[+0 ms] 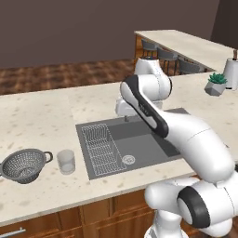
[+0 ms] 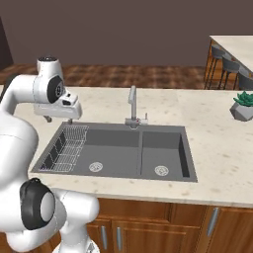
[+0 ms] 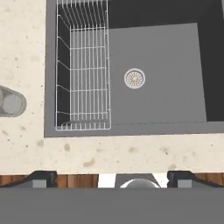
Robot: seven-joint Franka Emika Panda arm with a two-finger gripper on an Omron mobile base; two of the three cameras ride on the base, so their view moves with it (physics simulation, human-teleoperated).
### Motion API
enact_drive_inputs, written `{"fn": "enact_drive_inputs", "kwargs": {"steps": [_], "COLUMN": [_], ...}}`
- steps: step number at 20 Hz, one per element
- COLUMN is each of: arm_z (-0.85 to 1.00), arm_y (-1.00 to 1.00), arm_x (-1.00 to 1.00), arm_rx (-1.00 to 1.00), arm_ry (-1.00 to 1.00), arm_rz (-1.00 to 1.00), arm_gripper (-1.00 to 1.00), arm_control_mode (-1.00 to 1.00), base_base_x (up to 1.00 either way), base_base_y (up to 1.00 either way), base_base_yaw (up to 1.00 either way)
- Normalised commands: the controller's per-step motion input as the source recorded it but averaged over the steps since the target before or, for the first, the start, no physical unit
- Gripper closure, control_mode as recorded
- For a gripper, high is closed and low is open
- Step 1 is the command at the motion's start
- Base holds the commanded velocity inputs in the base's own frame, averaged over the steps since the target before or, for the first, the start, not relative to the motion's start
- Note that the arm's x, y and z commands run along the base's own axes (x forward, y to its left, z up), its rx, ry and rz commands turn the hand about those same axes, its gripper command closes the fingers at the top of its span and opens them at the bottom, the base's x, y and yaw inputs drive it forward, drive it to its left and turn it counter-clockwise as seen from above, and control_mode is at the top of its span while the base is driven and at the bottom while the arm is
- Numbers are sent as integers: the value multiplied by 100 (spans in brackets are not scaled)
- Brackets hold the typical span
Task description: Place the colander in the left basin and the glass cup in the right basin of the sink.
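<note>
Hand view looks straight down from the hand (image 3: 112, 177), its fingers spread wide and holding nothing, poised above the left basin (image 3: 157, 74) with the wire rack (image 3: 83, 70) to one side. The cup (image 1: 66, 161) and colander (image 1: 24, 165) sit well off to the hand's left on the desk (image 1: 37, 116), just beside each other. That closeness is the likely trouble: reaching for either could nudge the other. The clear cup could tip or slip under a poorly centred grip, and the colander's thin rim gives little purchase. The right basin (image 2: 160, 150) lies on the hand's right.
</note>
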Motion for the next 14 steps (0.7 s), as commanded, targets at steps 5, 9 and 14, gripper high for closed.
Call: {"fn": "enact_drive_inputs", "kwargs": {"steps": [5, 9, 14], "arm_z": [-36, -46, -42], "arm_y": [85, 71, 56], "arm_x": [15, 11, 15], "arm_rx": [-4, -7, -4], "arm_ry": [20, 14, 15], "arm_rz": [0, 3, 7], "arm_gripper": [-100, -100, -100], "arm_control_mode": [-100, -100, -100], "base_base_x": [0, 0, 0], "base_base_y": [0, 0, 0], "base_base_yaw": [0, 0, 0]}}
